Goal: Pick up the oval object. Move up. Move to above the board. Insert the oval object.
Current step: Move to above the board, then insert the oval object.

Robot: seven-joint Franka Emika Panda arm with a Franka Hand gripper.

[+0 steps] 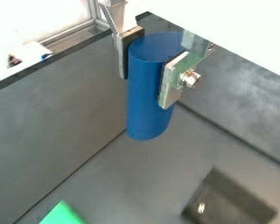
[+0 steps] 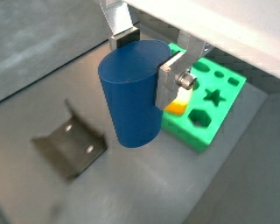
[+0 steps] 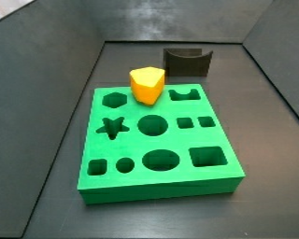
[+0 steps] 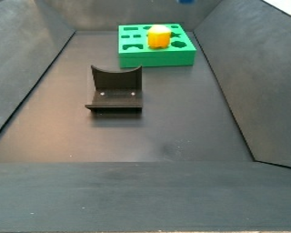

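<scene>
While raised, jaws clamp smooth blue oval object.

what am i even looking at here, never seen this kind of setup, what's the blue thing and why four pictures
It is a single robot arm, seen by four cameras at one moment. Two cameras ride on its wrist and look down past the gripper, two flat silver fingers. Clamped between them, in both wrist views, is the oval object, a plain blue peg held upright above the dark floor. Two more cameras stand beside the work area; neither shows the arm. In both side views the board, a green slab with shaped holes, lies on the floor with a yellow block standing in it. The dark L-shaped fixture is part of the rig.
</scene>
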